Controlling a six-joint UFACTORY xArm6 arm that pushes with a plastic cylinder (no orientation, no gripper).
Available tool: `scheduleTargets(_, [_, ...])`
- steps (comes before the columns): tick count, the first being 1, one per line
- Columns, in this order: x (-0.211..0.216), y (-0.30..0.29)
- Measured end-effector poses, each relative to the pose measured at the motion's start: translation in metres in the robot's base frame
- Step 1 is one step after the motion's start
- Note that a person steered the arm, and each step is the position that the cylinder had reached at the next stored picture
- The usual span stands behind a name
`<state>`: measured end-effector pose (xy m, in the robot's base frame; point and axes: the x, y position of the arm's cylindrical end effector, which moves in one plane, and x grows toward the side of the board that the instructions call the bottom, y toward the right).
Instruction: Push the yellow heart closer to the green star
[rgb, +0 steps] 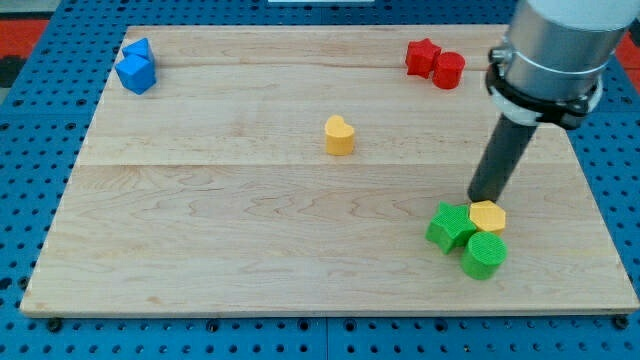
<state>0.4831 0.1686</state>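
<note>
The yellow heart (339, 135) sits alone near the middle of the wooden counter (220, 250), well apart from the green star (451, 226) at the view's lower right. My tip (484, 199) rests just above that cluster — beside the star and touching or nearly touching a yellow hexagon (488, 215), with a green cylinder (484, 255) below. There is no gripper on this arm, only the rod, holding nothing. Two blue blocks (136, 68) occupy the top left; a red star (422, 56) and red cylinder (448, 69) the top right.
</note>
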Motion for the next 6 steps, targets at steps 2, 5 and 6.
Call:
scheduleTargets(2, [-0.080, -0.101])
scheduleTargets(5, [-0.067, -0.117])
scheduleTargets(6, [-0.045, -0.066])
